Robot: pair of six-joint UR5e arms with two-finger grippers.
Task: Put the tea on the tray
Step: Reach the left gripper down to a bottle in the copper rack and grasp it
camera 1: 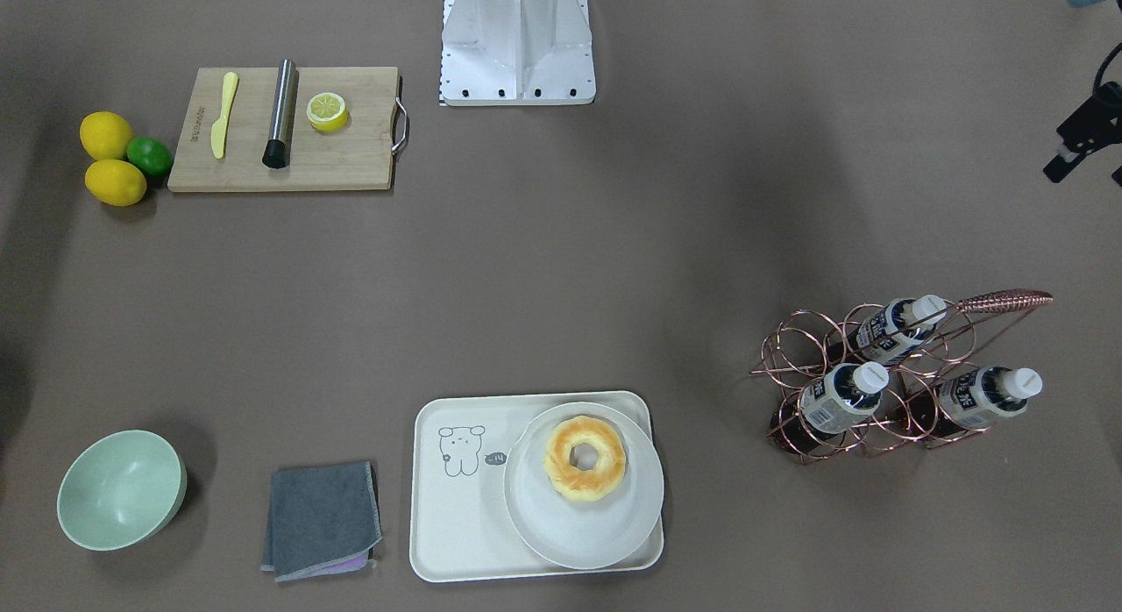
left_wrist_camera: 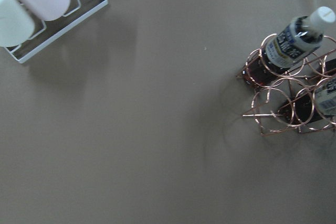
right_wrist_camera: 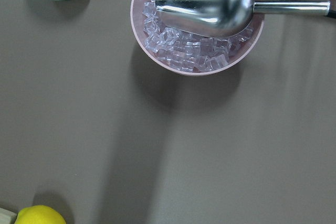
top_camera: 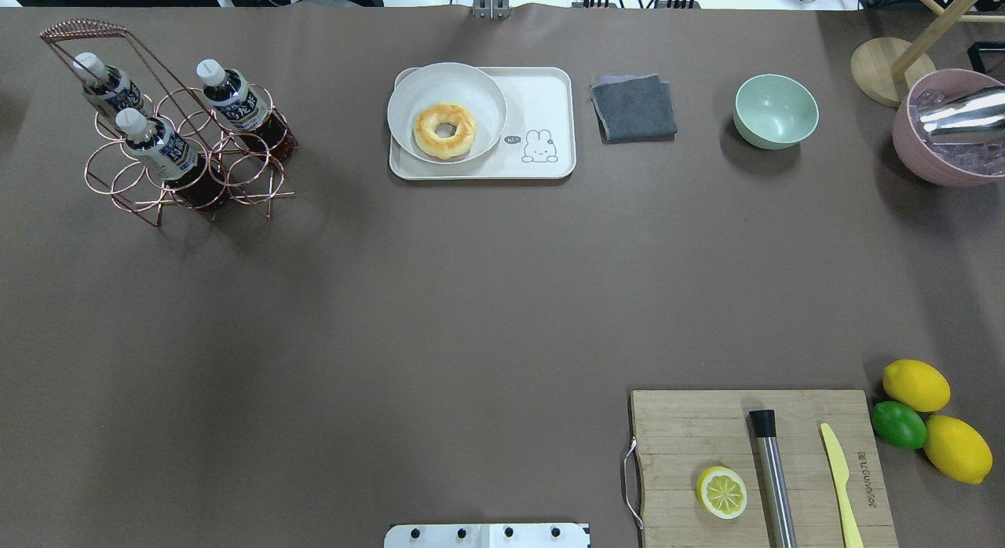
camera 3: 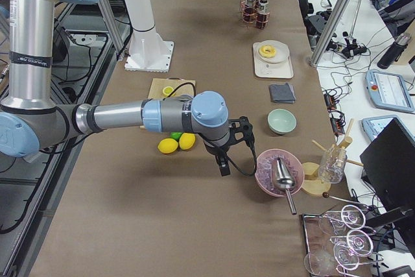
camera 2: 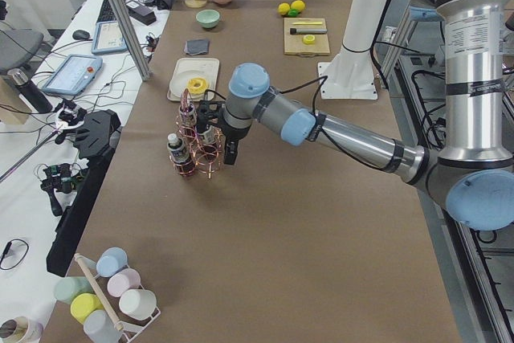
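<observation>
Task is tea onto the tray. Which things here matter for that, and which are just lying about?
Job: three tea bottles, copper rack holding them, cream tray.
Lying about: plate with doughnut, grey cloth, green bowl, cutting board, lemons, lime, ice bowl.

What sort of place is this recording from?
Probably a robotics lab staged as a drinks counter: a silver-and-blue robot arm over a brown-covered table, a white side desk of tablets and cables, a copper wire rack of clear dark-tea bottles.

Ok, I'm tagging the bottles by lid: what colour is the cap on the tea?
White. The cap on each tea bottle shows best in the exterior front-facing view.
</observation>
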